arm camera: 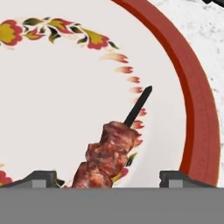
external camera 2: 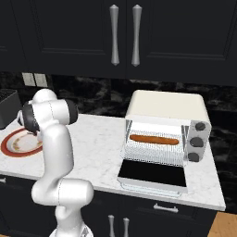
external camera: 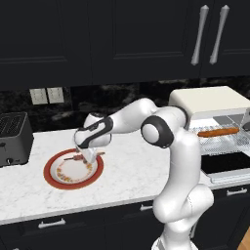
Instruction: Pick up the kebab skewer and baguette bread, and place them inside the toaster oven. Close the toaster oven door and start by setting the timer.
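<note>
We see the skewer [arm camera: 109, 155], reddish-brown meat on a dark stick, between the wide-apart fingers of our gripper [arm camera: 109, 177], on the plate [arm camera: 199, 113].

1. The arm [external camera: 161, 132] rises from the base, bends at the elbow and reaches left and down.
2. The gripper [arm camera: 107, 177] points down, its fingers [arm camera: 37, 178] spread wide apart.

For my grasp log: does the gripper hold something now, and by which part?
Nothing is held. The gripper is open, its fingertips either side of the kebab skewer on the plate.
</note>
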